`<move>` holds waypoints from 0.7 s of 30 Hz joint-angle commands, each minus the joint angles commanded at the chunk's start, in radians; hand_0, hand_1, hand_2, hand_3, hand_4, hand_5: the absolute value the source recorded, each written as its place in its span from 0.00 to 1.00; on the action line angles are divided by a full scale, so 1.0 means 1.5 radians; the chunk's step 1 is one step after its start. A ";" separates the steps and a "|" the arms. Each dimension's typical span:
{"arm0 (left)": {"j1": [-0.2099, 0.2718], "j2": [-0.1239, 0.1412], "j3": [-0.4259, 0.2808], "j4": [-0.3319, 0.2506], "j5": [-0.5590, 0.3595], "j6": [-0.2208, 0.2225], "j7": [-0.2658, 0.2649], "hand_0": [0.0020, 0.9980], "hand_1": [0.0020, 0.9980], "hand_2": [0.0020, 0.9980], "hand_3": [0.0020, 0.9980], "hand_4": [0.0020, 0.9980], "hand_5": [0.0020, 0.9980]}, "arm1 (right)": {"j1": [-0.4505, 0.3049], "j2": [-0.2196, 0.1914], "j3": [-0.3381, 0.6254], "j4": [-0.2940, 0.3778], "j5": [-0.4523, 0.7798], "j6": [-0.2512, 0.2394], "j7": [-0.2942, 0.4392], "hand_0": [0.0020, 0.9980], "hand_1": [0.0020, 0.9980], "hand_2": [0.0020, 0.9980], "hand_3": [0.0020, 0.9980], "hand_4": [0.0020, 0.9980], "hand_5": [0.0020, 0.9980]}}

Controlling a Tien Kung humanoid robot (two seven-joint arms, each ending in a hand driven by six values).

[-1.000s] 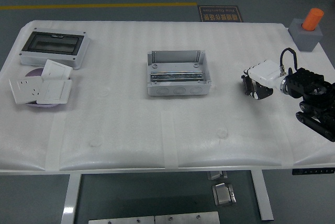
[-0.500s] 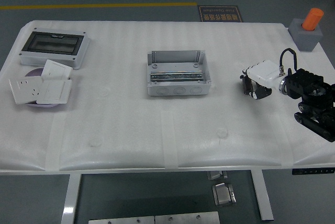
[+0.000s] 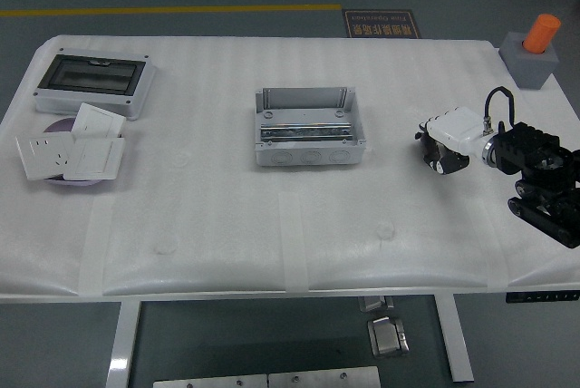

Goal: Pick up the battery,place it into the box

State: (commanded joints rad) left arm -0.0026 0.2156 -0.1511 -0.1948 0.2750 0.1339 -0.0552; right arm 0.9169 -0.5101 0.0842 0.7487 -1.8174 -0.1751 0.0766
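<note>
far-left worktop [image 3: 217, 216]: covered enclosure [image 3: 93, 82], switch plates [image 3: 71, 150] parked clear of the work | centre: open grey box [image 3: 306, 127] faces up to receive | right: right robot hand [image 3: 446, 145], fingers curled under white back; battery not discernible, grasp cannot be told | far-right corner: orange cylinder [image 3: 542, 33] on grey block

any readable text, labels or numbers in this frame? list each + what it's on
Nothing can be read for certain.
Floor sign beyond the table's far edge: printed lines, too blurred to read.
Grey box, lidded enclosure, wall sockets, right hand: no legible markings.
</note>
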 joint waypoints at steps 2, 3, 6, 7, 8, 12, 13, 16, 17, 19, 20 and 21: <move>0.001 0.000 0.001 0.000 -0.001 0.000 0.000 0.59 0.62 0.51 0.65 0.58 0.34 | 0.002 -0.002 -0.001 0.004 0.001 -0.001 0.000 0.63 0.66 0.74 0.76 0.63 0.29; 0.001 -0.001 0.003 0.000 -0.002 0.000 0.000 0.59 0.62 0.51 0.65 0.58 0.34 | 0.003 -0.004 -0.001 0.007 0.001 -0.002 -0.001 0.63 0.66 0.74 0.76 0.63 0.29; 0.002 -0.001 0.007 0.000 -0.004 0.000 0.000 0.59 0.62 0.51 0.65 0.58 0.34 | 0.006 -0.006 -0.002 0.012 0.000 -0.002 -0.001 0.63 0.66 0.74 0.76 0.63 0.29; 0.002 -0.002 0.008 0.000 -0.005 0.000 0.001 0.59 0.62 0.51 0.65 0.58 0.34 | 0.007 -0.007 -0.002 0.013 -0.001 -0.001 -0.001 0.63 0.66 0.74 0.76 0.63 0.29; 0.002 -0.002 0.009 0.000 -0.006 0.000 0.001 0.59 0.62 0.51 0.65 0.58 0.34 | 0.008 -0.007 -0.002 0.014 -0.001 0.000 -0.001 0.63 0.66 0.74 0.76 0.63 0.29; 0.002 -0.002 0.011 0.000 -0.005 0.000 0.001 0.59 0.62 0.51 0.65 0.58 0.34 | 0.013 -0.009 -0.004 0.016 0.002 0.001 -0.001 0.63 0.66 0.74 0.76 0.63 0.29; 0.001 -0.002 0.011 0.000 -0.005 0.000 0.001 0.59 0.62 0.51 0.65 0.58 0.34 | 0.014 -0.010 -0.005 0.017 0.005 0.000 -0.001 0.63 0.66 0.74 0.76 0.63 0.29; 0.001 -0.001 0.012 0.000 -0.006 0.000 0.001 0.59 0.62 0.51 0.65 0.57 0.34 | 0.019 -0.012 -0.010 0.018 0.016 -0.002 0.000 0.63 0.66 0.74 0.76 0.64 0.29; 0.001 -0.001 0.013 0.000 -0.006 -0.001 0.001 0.59 0.62 0.51 0.65 0.57 0.34 | 0.020 -0.013 -0.013 0.018 0.021 -0.004 -0.001 0.63 0.66 0.74 0.76 0.64 0.29; 0.001 -0.001 0.014 0.000 -0.007 0.000 0.001 0.59 0.62 0.51 0.65 0.57 0.34 | 0.021 -0.013 -0.017 0.015 0.029 -0.004 -0.001 0.63 0.66 0.74 0.76 0.64 0.29; 0.000 -0.001 0.014 0.000 -0.007 0.000 0.001 0.59 0.62 0.51 0.65 0.57 0.34 | 0.022 -0.013 -0.019 0.013 0.033 -0.003 -0.001 0.63 0.66 0.74 0.78 0.71 0.32; 0.000 0.000 0.014 0.000 -0.007 0.000 0.001 0.59 0.62 0.51 0.65 0.57 0.34 | 0.022 -0.012 -0.021 0.010 0.037 -0.001 -0.002 0.63 0.66 0.74 0.78 0.71 0.32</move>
State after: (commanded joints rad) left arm -0.0028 0.2149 -0.1301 -0.1943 0.2652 0.1333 -0.0536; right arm 0.9499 -0.5288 0.0523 0.7632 -1.7620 -0.1763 0.0742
